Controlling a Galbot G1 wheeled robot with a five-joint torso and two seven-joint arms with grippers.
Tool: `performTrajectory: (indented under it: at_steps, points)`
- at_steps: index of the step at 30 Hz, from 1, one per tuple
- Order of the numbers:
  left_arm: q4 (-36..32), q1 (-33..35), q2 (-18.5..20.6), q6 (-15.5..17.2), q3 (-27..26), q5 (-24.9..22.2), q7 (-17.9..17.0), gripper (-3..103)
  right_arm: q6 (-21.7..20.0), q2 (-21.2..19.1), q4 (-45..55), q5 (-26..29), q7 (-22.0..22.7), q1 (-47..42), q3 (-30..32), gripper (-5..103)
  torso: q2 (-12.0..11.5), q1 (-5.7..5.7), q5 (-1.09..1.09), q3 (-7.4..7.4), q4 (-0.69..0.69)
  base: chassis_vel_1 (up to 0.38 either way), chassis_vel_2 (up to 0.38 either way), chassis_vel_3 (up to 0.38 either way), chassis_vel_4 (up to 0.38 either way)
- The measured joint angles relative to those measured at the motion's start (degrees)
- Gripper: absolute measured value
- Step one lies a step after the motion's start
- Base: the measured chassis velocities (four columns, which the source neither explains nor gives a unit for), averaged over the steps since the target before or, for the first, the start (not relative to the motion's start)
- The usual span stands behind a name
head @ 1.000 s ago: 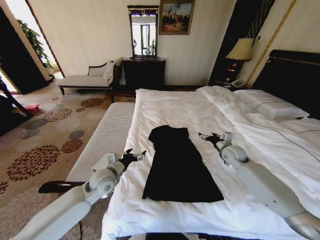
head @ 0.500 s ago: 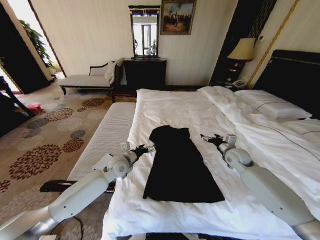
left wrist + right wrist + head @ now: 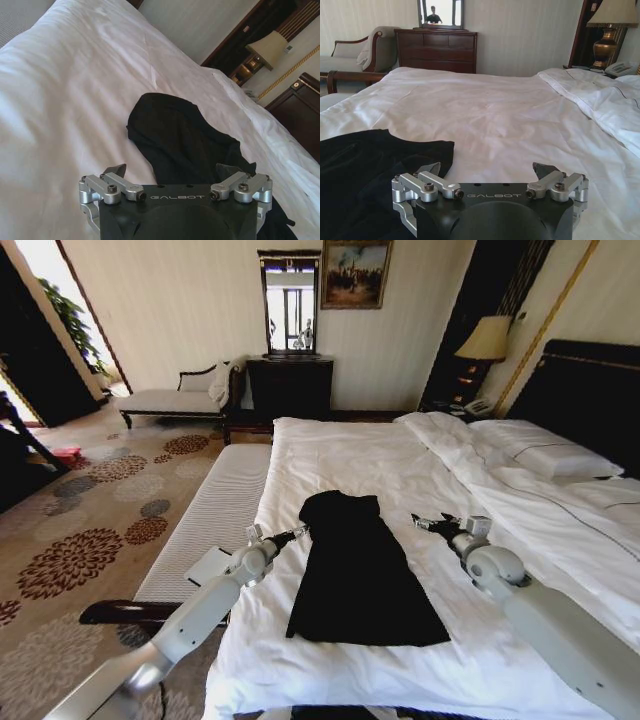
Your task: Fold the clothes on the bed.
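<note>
The clothes are one black T-shirt (image 3: 360, 570) lying spread out flat on the white bed (image 3: 350, 455), collar end away from me. My left gripper (image 3: 290, 535) hovers open at the shirt's upper left edge. In the left wrist view the left gripper (image 3: 172, 172) has its fingers spread just short of the black T-shirt (image 3: 185, 140). My right gripper (image 3: 432, 525) is open over bare sheet to the right of the shirt. The right wrist view shows the right gripper (image 3: 487, 170) beside the dark T-shirt (image 3: 370, 170), holding nothing.
A ribbed grey-white bench (image 3: 210, 510) runs along the bed's left side. Pillows (image 3: 545, 455) and a bunched duvet (image 3: 560, 510) lie at the right by the dark headboard (image 3: 590, 390). A chaise (image 3: 170, 400), dresser (image 3: 290, 385) and lamp (image 3: 482, 340) stand by the far wall.
My left arm has stretched forward, bringing its gripper up to the shirt's left edge. The right gripper has drifted slightly right and towards me.
</note>
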Motion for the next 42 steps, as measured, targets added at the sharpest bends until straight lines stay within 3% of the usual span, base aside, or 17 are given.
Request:
performTrajectory:
  at_steps: [8, 29, 34, 42]
  points:
    - [8.0, -1.6, -5.8, -0.1, 0.0, 0.0, 3.7, 100, -0.5, -0.5, 1.5, -0.2, 0.9, -1.5, 0.8, 100, 0.0, 0.0, 0.0, 0.0, 0.0, 0.0, 0.0, 0.0, 0.0]
    - [19.8, -7.0, -14.5, -0.6, 0.9, 1.9, 7.3, 100, -0.9, -1.2, 1.8, 0.3, 1.2, -3.2, 2.0, 100, 0.0, 0.0, -0.01, 0.0, -0.01, 0.0, 0.0, 0.0, 0.0]
    - [20.0, -7.2, -14.5, -0.7, 0.9, 2.1, 7.1, 100, -0.9, -1.3, 1.7, 0.3, 1.2, -3.4, 2.3, 100, 0.0, 0.0, -0.01, 0.0, -0.01, 0.0, 0.0, 0.0, 0.0]
    - [19.3, -5.7, -10.6, -0.8, 0.2, 2.3, 6.3, 100, -1.0, -1.4, 1.3, 0.9, 1.2, -2.1, 1.8, 100, 0.0, 0.0, -0.01, 0.0, 0.01, 0.0, 0.0, 0.0, 0.0]
